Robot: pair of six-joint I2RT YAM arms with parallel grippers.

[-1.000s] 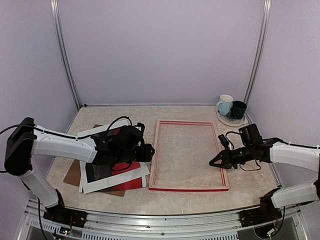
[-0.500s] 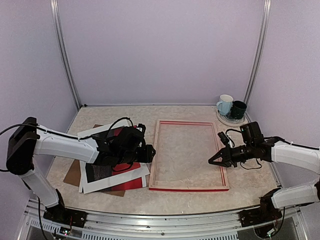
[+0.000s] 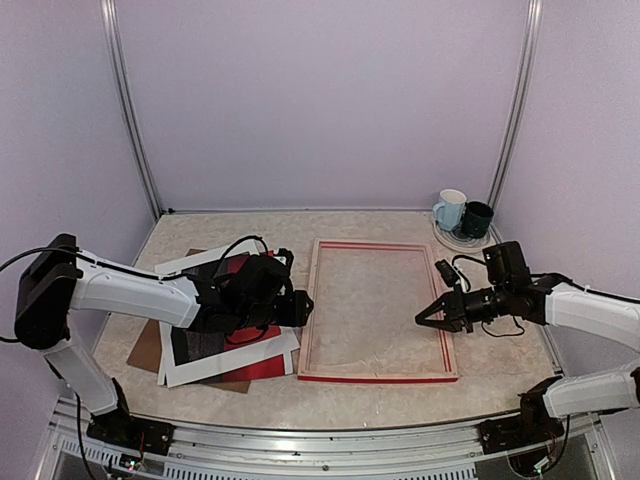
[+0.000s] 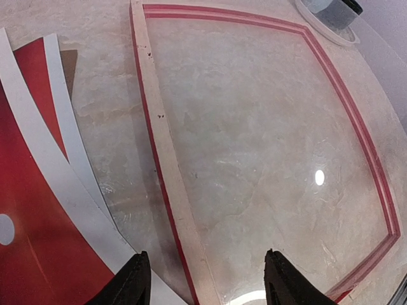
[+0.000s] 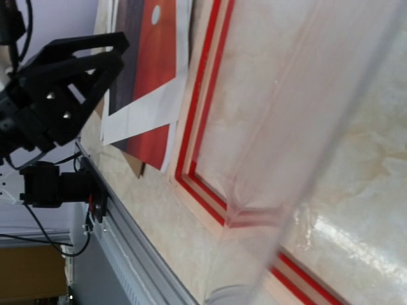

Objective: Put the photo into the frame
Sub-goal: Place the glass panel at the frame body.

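The frame lies flat mid-table, red face down, with a clear pane over its opening. The photo lies to its left in a stack with a white mat and a brown board. My left gripper is open and low, and its jaws straddle the frame's left rail. The photo's red sky shows at the left of that view. My right gripper reaches in over the frame's right rail. Its tips meet on the pane's edge, which crosses the right wrist view as a blurred clear band. Its fingers do not show there.
A light blue mug and a dark mug stand on a plate at the back right. The white mat and brown board lie at the front left. The table's front rail is close to the frame's near corner.
My right gripper has shifted slightly left and away from the front edge over the frame's right rail. My left gripper has edged a little toward the frame.
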